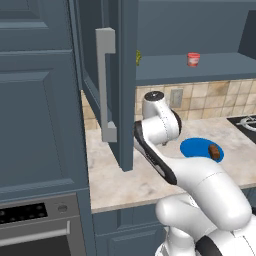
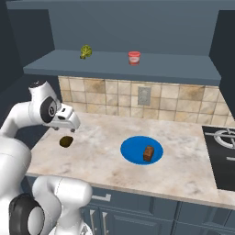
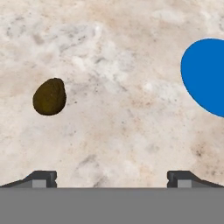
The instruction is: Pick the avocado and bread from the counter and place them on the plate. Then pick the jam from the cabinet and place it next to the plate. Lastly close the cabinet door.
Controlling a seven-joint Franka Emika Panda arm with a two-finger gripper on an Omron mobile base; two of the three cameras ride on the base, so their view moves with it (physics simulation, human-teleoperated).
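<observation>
The dark olive avocado [image 2: 66, 141] lies on the beige counter [image 2: 101, 137], left of the blue plate [image 2: 133, 148]. The brown bread [image 2: 148, 153] rests on the plate's right side. My gripper [image 2: 69, 129] hovers well above the counter, to the right and in front of the avocado. In the hand view my gripper [image 3: 112, 179] is open and empty. There the avocado [image 3: 49, 96] lies up and to the left of the fingers, and the plate [image 3: 205, 74] shows at the right edge. The red jam [image 2: 134, 58] stands on the cabinet shelf [image 2: 119, 69]. The cabinet door [image 1: 125, 75] is swung open over the counter, with its grey handle [image 1: 106, 85] facing the left base camera.
A small green item [image 2: 86, 51] sits on the shelf left of the jam. A black stove top [image 2: 225, 142] borders the counter on the right. An oven [image 1: 35, 225] sits below on the far left. A wall outlet [image 2: 143, 96] is set in the tiled backsplash.
</observation>
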